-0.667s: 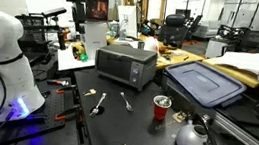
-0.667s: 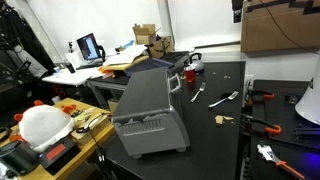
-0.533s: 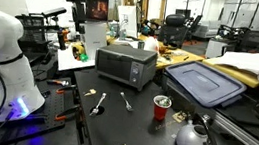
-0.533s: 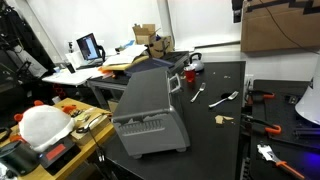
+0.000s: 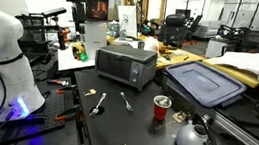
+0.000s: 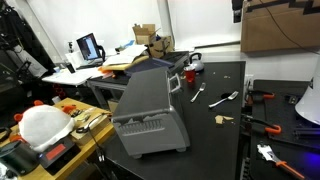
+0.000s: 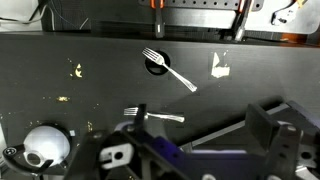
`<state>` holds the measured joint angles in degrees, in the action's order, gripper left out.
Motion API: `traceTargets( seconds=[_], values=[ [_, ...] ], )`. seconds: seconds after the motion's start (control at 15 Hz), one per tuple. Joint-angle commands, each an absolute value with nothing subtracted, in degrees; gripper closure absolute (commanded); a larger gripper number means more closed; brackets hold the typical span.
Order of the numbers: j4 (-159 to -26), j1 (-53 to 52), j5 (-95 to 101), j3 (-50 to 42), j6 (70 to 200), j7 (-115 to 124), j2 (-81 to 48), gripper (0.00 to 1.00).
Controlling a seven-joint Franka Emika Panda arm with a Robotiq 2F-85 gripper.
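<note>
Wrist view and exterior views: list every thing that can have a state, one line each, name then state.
gripper, open, holding nothing
fork, lying flat
other utensil, lying flat
toaster oven, door shut
red cup, upright
kettle, upright, lid on
monitor, switched on

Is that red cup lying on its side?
No, the red cup stands upright on the black table, near the kettle.
</note>
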<state>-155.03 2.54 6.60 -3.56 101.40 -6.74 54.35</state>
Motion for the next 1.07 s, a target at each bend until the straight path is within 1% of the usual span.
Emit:
traceTargets(
  seconds=[0.0, 0.47, 1.0],
  values=[
    [-154.9, 2.2, 6.8, -3.8, 101.2, -6.5, 54.3, 0.0],
    [-154.9, 2.3, 7.2, -4.0, 102.9, -6.6, 53.8, 0.0],
    [-155.5, 2.6, 6.1, -6.9, 115.1, -7.4, 47.8, 0.0]
  ],
)
